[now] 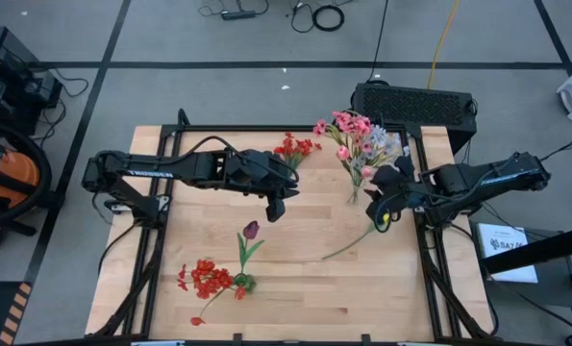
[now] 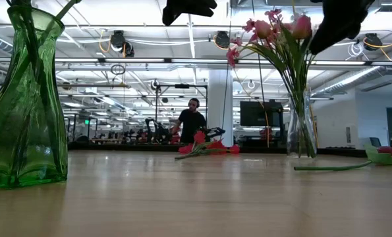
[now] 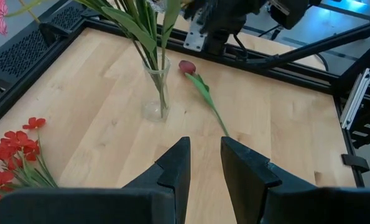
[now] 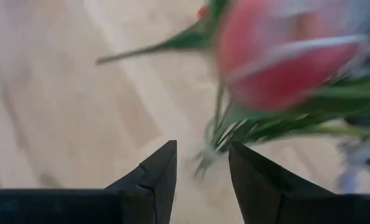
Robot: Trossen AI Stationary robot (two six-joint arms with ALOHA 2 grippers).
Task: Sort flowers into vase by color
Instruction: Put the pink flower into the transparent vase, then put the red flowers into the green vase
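We find the left end effector (image 1: 277,207) hanging over the middle of the bench (image 1: 295,298), its fingers (image 3: 172,168) parted by a narrow gap and holding nothing. A maroon tulip (image 1: 250,231) lies on the bench just beside it, toward the front edge. Past that tulip, at the front left, sits a cluster of red flowers (image 1: 209,279). A second red bunch (image 1: 295,148) lies near the back edge, behind this end effector.

The right end effector (image 1: 379,213) is at the right side of the bench, close beside the clear vase (image 3: 157,93). Its fingers (image 4: 153,177) are spread apart with nothing between them. The vase holds pink blooms (image 1: 348,125) and pale sprigs (image 1: 386,144); the right wrist view shows a pink bloom (image 4: 284,56) and green stalks immediately ahead of the fingertips, though we cannot tell whether they touch. A pink tulip (image 3: 186,66) lies flat on the bench next to the vase, its stalk running out toward the bench centre, under or just beside the right end effector in the high view.

In the low view a green vase (image 2: 24,105) stands at the left. A person (image 2: 192,122) stands in the room well behind the bench.
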